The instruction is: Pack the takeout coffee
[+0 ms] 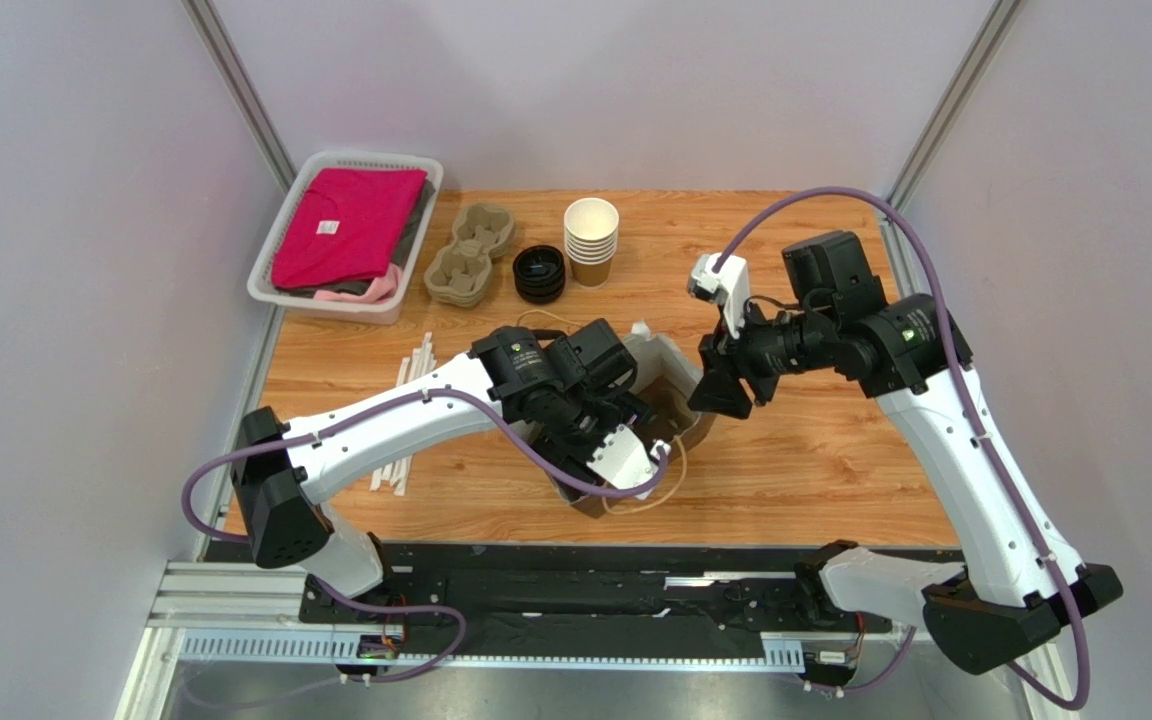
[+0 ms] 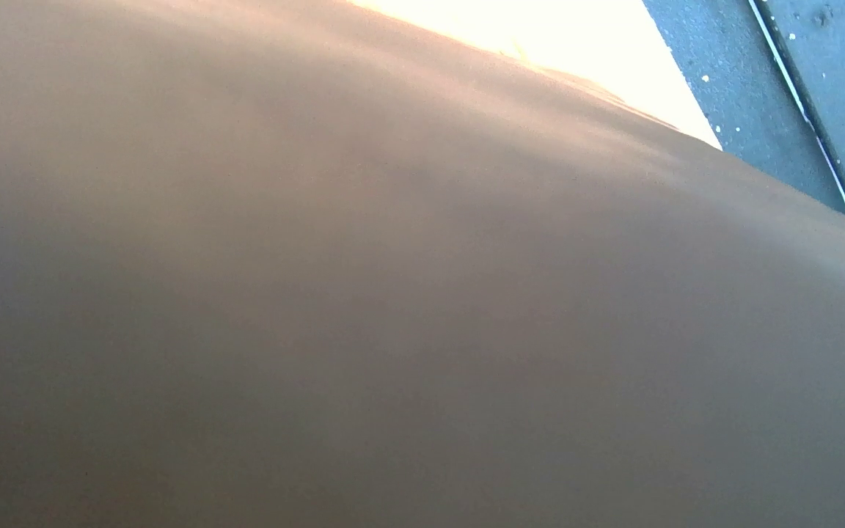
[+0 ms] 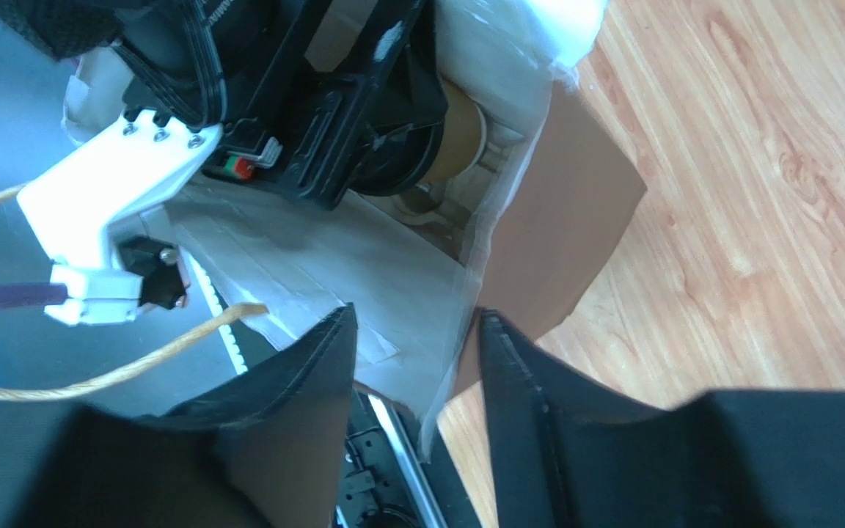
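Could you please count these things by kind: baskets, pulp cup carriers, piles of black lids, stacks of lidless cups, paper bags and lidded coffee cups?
basket: 1
pulp cup carriers: 2
pile of black lids: 1
stack of lidless cups: 1
paper bag: 1
lidded coffee cup, inside the bag: 1
Total: 7

White-and-black left arm (image 1: 387, 420) reaches fwd & inward, elbow low, wrist bent down; black left gripper (image 1: 608, 432) points down w/ white cam mount (image 1: 630, 459) on its near side, fingertips hidden, grip unclear. White-and-black right arm (image 1: 973, 450) stands up from its base, bends at elbow & reaches left; black right gripper (image 3: 414, 321) has fingers apart, clear gap btwn tips
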### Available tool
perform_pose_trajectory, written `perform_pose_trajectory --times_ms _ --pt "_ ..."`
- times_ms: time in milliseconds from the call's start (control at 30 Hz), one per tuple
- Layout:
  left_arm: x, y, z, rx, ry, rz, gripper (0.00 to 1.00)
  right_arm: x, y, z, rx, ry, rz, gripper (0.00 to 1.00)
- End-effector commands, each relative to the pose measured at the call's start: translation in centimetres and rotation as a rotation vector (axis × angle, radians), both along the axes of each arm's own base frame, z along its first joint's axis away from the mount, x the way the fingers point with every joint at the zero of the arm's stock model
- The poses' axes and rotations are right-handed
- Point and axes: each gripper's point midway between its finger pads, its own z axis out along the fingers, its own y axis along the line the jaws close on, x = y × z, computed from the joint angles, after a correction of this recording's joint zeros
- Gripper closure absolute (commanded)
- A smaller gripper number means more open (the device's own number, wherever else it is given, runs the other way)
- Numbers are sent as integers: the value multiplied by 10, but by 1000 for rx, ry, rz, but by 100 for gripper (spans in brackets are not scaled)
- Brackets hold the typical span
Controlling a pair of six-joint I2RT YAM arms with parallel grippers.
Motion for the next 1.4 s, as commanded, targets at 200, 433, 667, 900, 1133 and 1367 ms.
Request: perform_pose_trajectory --times_ms 200,433,667,900,1133,1367 --pt "-1 1 19 -47 -27 -116 36 88 17 47 30 -265 -8 17" --pt "0 4 18 -49 -20 -121 36 117 43 61 77 -380 136 3" --pt "1 1 18 -60 -21 -127 36 117 74 61 182 -404 331 2" --pt "3 1 18 -50 -24 -124 36 111 94 42 187 -394 478 4" --pt "10 1 21 -53 -33 -70 36 95 95 30 186 -358 554 60" --pt "17 10 30 -75 -63 -12 36 86 86 27 157 -363 551 100"
